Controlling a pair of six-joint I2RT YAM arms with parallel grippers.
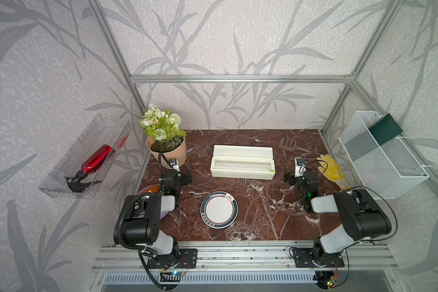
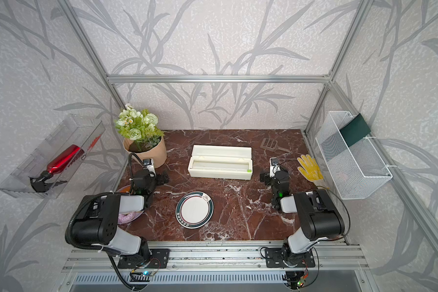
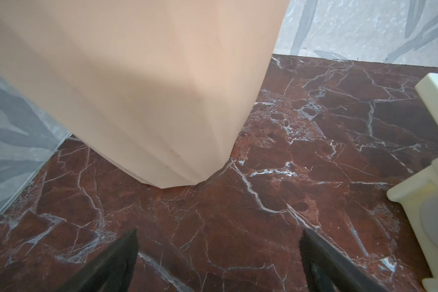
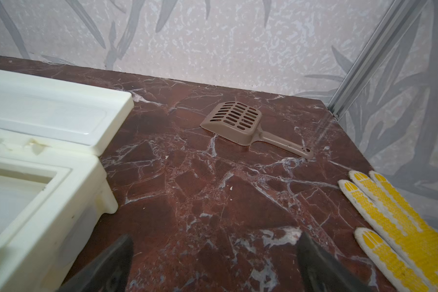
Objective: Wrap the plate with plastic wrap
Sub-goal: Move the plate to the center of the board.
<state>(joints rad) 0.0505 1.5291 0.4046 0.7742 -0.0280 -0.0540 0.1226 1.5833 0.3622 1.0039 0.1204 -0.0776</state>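
Both top views: the plate sits central before the box, likely for two-sided reach; left gripper and right gripper gape, empty.

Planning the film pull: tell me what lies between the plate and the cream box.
Nothing. In both top views the stretch of tabletop between the plate and the cream box is bare marble.
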